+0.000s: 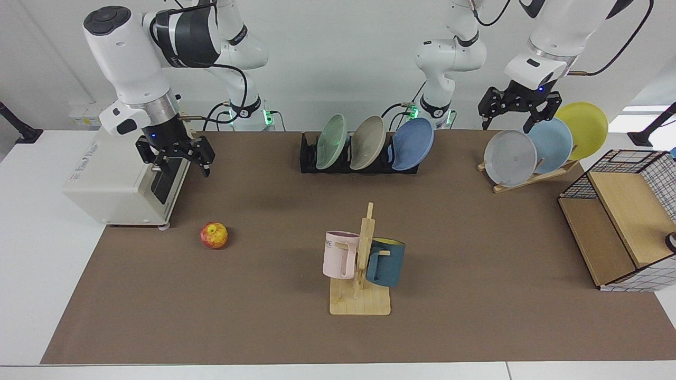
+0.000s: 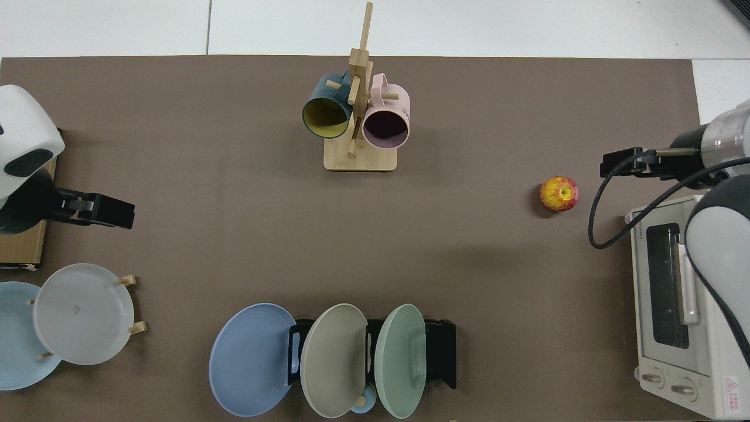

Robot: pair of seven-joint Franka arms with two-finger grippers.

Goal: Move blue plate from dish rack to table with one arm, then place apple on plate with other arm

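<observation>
Both claws hang free with nothing in them, so I read the task as not yet begun. My left gripper (image 1: 518, 112) hovers high over the far end of the table (image 1: 475, 316), just above the wooden plate stand (image 1: 528, 177) that carries a grey plate (image 1: 509, 157), a paler sky-blue plate (image 1: 552, 142) and a yellow plate (image 1: 583, 129); its fingers are spread apart and touch none of them. My right gripper (image 1: 179, 158) hangs in front of the toaster oven (image 1: 113, 179) at the opposite end, fingers also apart, holding nothing.

The blue plate (image 1: 413, 143) stands on edge in the end slot of the dish rack (image 1: 309, 158), the slot nearest the wooden stand, leaning beside a beige plate (image 1: 368, 142) and a green plate (image 1: 331, 141). From above, the blue plate (image 2: 252, 358) sits at the rack's (image 2: 442, 351) outer end, with open mat in front of it.

The apple (image 1: 214, 235) rests on the mat near the toaster oven, well apart from the rack and close under my right gripper's side. In the top view the apple (image 2: 559, 194) lies just beside that gripper (image 2: 609, 164).

A mug tree (image 1: 362, 264) with 2 mugs stands mid-table toward the near edge, and a wire-sided shelf (image 1: 623, 232) sits at the left arm's end.

By my judgement, 0 of 2 steps are done: the plate is yet to be lifted out and laid flat, then the apple set on it. The left arm looks better placed for the plate, the right for the apple.
</observation>
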